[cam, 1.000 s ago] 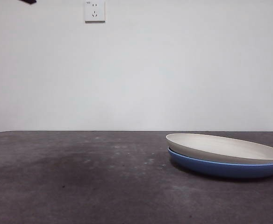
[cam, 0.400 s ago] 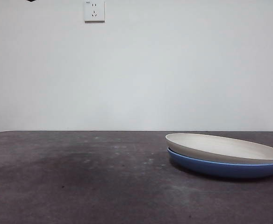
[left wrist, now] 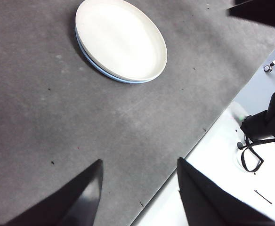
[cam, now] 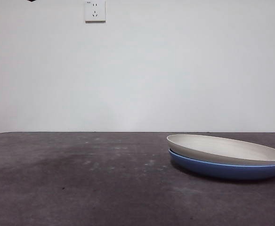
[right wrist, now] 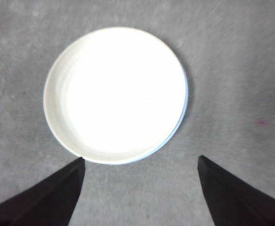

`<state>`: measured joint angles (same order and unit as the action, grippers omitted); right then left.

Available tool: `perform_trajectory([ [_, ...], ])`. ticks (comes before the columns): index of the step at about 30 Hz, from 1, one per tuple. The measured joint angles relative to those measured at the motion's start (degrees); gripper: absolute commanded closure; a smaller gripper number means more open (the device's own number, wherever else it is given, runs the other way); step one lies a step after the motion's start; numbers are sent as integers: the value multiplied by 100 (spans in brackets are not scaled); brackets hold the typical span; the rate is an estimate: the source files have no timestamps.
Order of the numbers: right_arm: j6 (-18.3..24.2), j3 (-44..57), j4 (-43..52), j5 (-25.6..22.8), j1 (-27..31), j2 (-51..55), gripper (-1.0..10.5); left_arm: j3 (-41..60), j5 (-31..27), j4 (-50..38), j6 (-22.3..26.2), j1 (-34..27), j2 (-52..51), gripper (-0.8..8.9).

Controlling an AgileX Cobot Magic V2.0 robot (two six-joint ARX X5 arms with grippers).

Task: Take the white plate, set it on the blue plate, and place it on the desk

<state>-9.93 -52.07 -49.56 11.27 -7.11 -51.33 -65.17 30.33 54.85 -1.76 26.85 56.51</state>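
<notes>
Nearest you in the front view lies the bare desk [cam: 81, 188], dark and scuffed, and to one side on it stands the white plate [cam: 222, 148], nested on the blue plate [cam: 222, 170] with its rim sitting slightly off-centre, so a crescent of blue shows below and to one side. Your right gripper [right wrist: 140, 188] hovers above that stack with its jaws spread wide and nothing between them; from its wrist view the white plate [right wrist: 114, 94] fills the middle, with only a thin blue edge [right wrist: 185, 101] peeking out on one side. Your left gripper [left wrist: 140, 188] waits well apart from the plates, jaws likewise parted and empty, over the desk's edge, and it sees the stack [left wrist: 121, 40] from a distance. Neither gripper touches anything. Judge the white plate as stiff, light and probably breakable, with a matte surface that should give the pads some bite, though the shallow sloped wall offers little to pinch. If you lift it again, take it at the rim, one jaw over the lip and one under, best where it overhangs the blue plate so the lower jaw finds a gap. Farthest back is the plain wall with its socket [cam: 95, 11], and a black tip [cam: 31, 0] at the top edge.
</notes>
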Motion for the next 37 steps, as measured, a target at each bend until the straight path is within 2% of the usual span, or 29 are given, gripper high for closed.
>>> perform_trajectory([
  [5, -61, 269, 658, 173, 304, -787, 565, 0, 0, 17, 0, 0, 0, 565],
  [12, -61, 269, 1366, 824, 756, -1858, 565, 0, 0, 13, 7, 0, 0, 565],
  [22, -37, 269, 2013, 1060, 857, -3038, 567, 0, 0, 11, 42, 0, 0, 565],
  [26, -37, 269, 2262, 1113, 857, -3379, 626, 0, 0, 11, 42, 2, 0, 565],
  [31, -37, 269, 2385, 1110, 857, -3635, 635, 0, 0, 11, 42, 0, 0, 565],
  [34, -37, 269, 2500, 1110, 857, -3707, 734, 0, 0, 11, 42, 0, 0, 565],
  [37, -37, 271, 2520, 1110, 857, -3797, 757, 0, -2, 13, 42, 0, 0, 565],
])
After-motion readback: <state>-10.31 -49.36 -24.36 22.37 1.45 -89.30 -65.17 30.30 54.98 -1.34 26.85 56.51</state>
